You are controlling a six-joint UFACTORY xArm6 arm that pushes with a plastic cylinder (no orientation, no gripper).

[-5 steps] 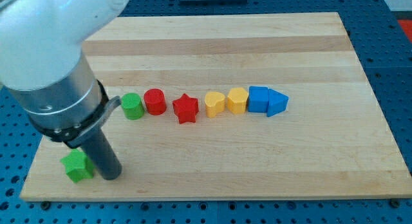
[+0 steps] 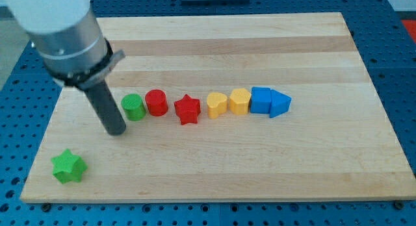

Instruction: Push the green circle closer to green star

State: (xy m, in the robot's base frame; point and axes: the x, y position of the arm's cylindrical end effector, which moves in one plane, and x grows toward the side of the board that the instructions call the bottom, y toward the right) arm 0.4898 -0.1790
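The green circle [image 2: 133,106] sits at the left end of a row of blocks across the middle of the wooden board [image 2: 312,167], touching the red circle [image 2: 156,102] on its right. Further along the row come the red star [image 2: 187,109], a yellow heart [image 2: 216,104], a yellow hexagon-like block [image 2: 239,100], a blue cube [image 2: 260,99] and a blue triangle [image 2: 279,104]. The green star [image 2: 68,166] lies well apart, near the board's lower left corner. My tip [image 2: 117,130] rests just left of the green circle and slightly below it — I have no gripper, only the dark rod.
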